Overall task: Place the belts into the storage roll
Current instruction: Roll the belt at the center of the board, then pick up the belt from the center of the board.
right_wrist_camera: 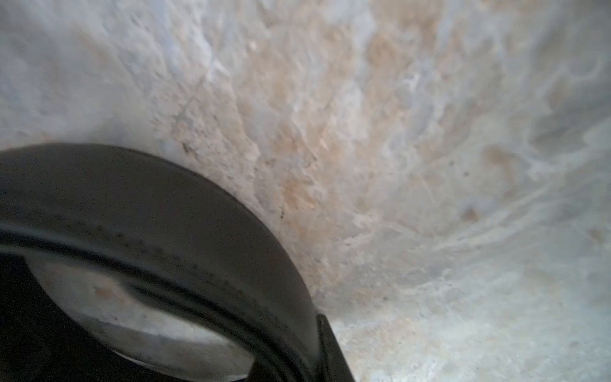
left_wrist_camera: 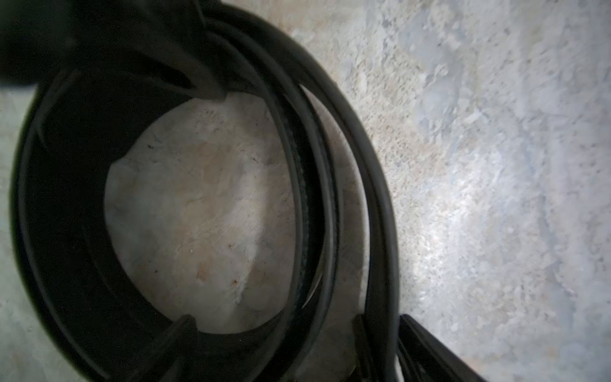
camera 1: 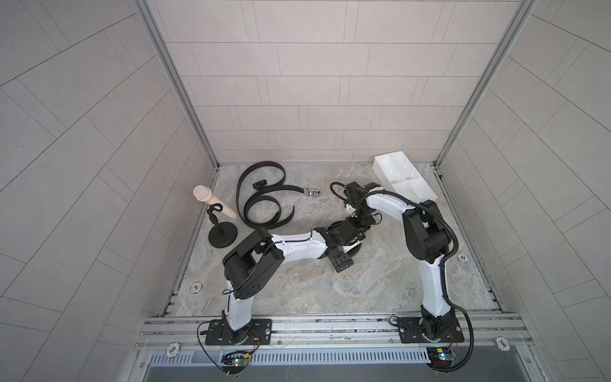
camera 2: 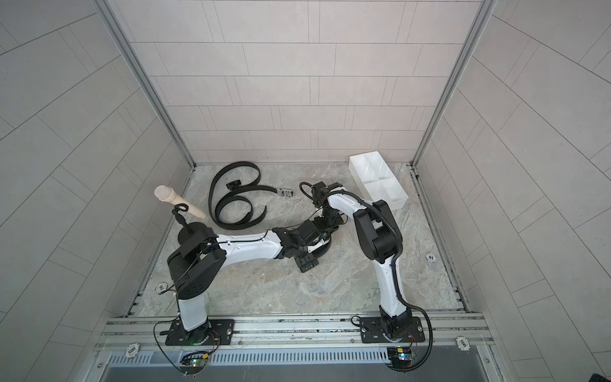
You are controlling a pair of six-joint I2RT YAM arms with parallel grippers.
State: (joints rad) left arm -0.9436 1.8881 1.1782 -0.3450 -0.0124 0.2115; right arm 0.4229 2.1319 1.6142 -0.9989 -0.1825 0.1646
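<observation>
left wrist view: left gripper spread wide over the coiled belt, right gripper pinching its wall.

On the tabletop, the loose belts lie at 10 o'clock, the storage roll at 2 o'clock, the stand at 9 o'clock, and a coiled belt near the centre.

The left pincer hangs over what seems a coiled belt.
</observation>
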